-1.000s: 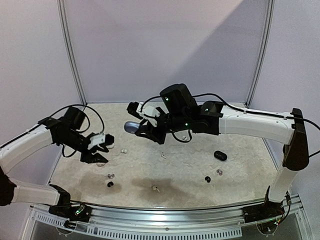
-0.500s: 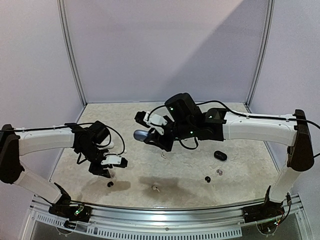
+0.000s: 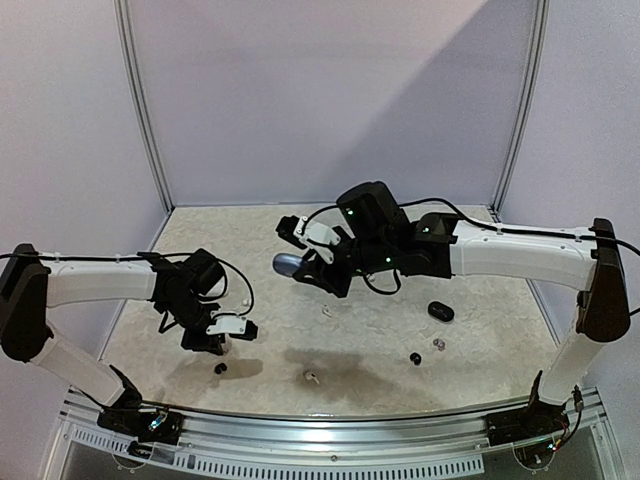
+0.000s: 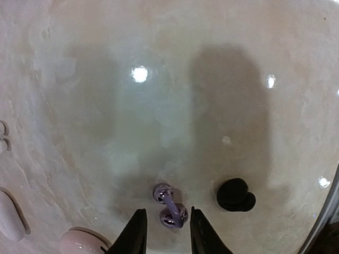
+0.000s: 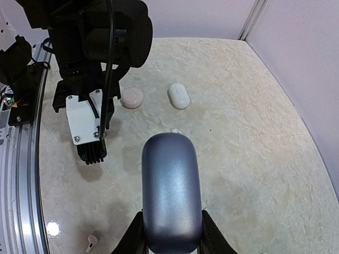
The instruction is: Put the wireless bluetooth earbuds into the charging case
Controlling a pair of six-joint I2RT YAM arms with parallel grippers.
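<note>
The left gripper had its jaws narrowly apart, straddling a greyish earbud. The earbud was not yet clamped. A black earbud lay just beside one finger. The right gripper was clamped on the blue-grey charging case.

Left arm & right arm: white tube links, blk joints. Thin blk cables loop by both wrists. Right wrist housing blk, boxy, w/ green LEDs. Left gripper: white plate w/ small screws, blk ribbed fingers. Bases blk.
</note>
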